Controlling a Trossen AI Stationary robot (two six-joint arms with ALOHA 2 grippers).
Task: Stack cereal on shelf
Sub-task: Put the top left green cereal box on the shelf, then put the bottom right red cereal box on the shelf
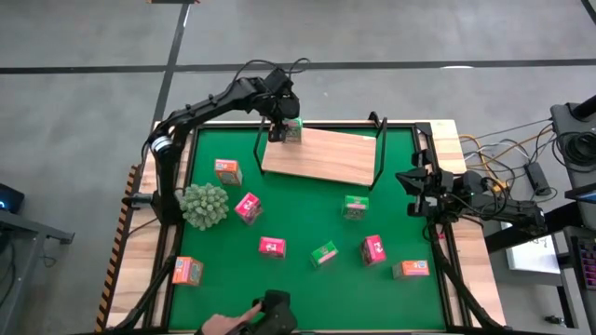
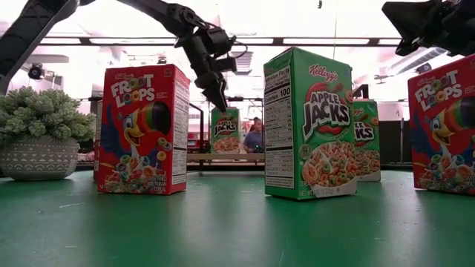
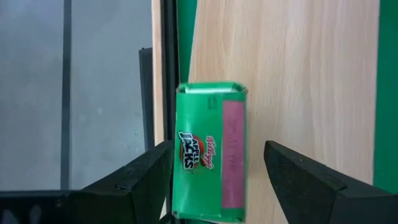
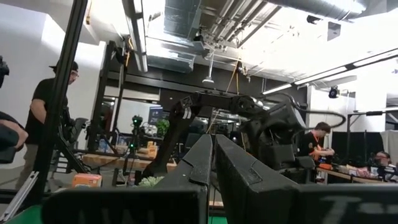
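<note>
While the left gripper [image 1: 279,127] hangs over the far left corner of the shelf [image 1: 326,156] with its fingers [image 3: 140,180] spread wide to either side of a green cereal box [image 3: 210,152], that box stands on the board beside the black wire upright, free of the fingers, and eight more boxes sit scattered on the green mat [image 1: 298,223]. These are probably light, stiff cardboard packs with slick printed faces that dent under hard pressure, so each is best pinched gently across its two broad faces near the middle. Parked at the table's right edge, the right gripper [image 1: 416,193] has its fingers pressed together.
</note>
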